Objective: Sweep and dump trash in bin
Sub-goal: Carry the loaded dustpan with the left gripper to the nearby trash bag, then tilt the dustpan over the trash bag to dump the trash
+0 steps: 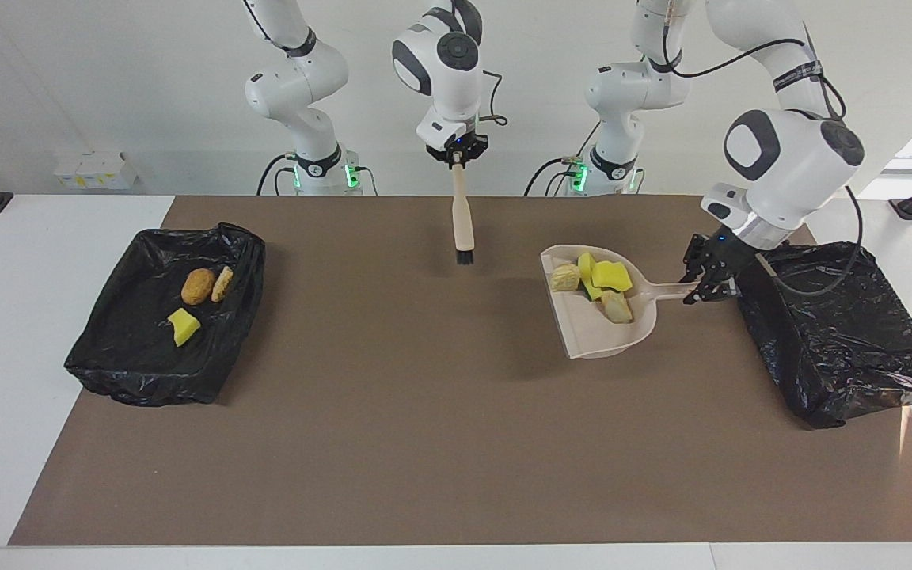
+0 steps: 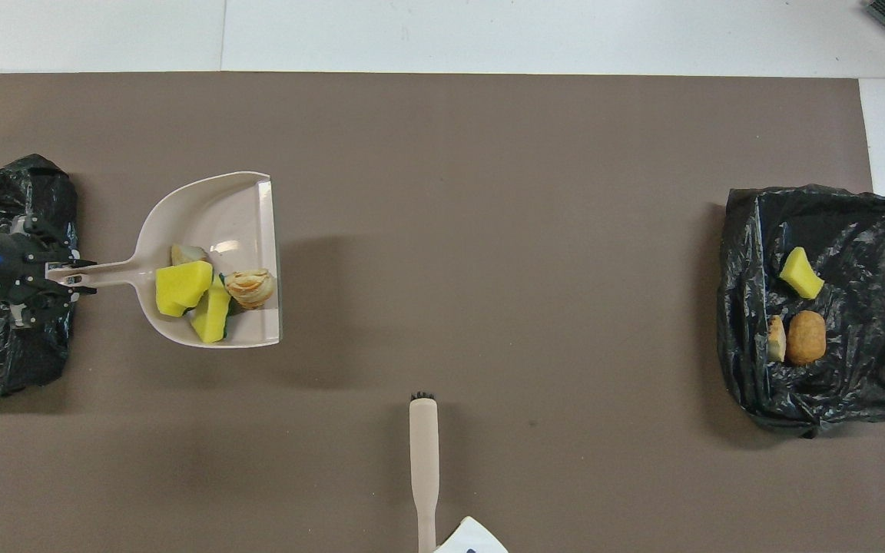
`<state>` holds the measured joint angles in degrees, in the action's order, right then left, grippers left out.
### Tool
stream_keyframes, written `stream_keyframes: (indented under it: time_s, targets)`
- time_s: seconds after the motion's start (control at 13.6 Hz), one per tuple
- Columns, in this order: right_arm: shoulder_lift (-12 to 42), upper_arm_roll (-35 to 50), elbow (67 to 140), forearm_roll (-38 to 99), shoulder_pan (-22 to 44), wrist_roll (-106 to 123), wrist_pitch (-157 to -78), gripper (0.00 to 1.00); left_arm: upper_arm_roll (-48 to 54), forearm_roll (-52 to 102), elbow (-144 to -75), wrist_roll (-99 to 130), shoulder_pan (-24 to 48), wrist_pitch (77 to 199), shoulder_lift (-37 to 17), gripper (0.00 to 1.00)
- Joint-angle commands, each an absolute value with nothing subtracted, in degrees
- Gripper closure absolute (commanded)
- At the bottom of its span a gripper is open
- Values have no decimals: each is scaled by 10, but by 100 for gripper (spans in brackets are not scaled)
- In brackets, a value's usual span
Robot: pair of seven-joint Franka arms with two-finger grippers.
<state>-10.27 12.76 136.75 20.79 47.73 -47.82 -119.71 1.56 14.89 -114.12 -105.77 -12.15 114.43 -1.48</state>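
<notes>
The left tool (image 1: 711, 279) is clamped on the loaded dustpan (image 1: 594, 336) handle, lifted over the worktop (image 1: 424, 412); four trash (image 1: 592, 285) scraps ride in it. Dumping is in hand; next, tip it over the bin (image 1: 844, 332) under this tool. The right tool (image 1: 457, 154), closed on the brush (image 1: 462, 218), is moving.

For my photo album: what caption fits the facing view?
Left hand carries the loaded dustpan toward a bin; right hand dangles the brush.

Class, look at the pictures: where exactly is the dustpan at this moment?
The dustpan is held by its handle in the left gripper, raised above the brown mat beside the black bin at the left arm's end, carrying sponge and bread scraps.
</notes>
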Motion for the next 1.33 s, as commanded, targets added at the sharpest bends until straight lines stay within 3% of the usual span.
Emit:
stream_keyframes:
  time_s: [0.0, 0.22, 0.66, 0.88, 1.25]
  targets:
    - [-83, 124, 1361, 238, 478, -461, -1215, 100, 23, 155, -1112, -1113, -183, 1100, -25, 100]
    - [-70, 125, 1361, 238, 481, -446, -1220, 100, 22, 149, -1060, -1144, -239, 1037, -45, 100]
    - [-42, 125, 1354, 236, 498, -446, -1234, 100, 22, 79, -845, -1199, -308, 940, -155, 100]
    - [-34, 125, 1352, 236, 499, -448, -1238, 100, 23, 12, -769, -1222, -324, 935, -196, 100]
    - [-18, 125, 1331, 239, 491, -453, -1232, 100, 17, -46, -730, -1238, -352, 1016, -222, 100]
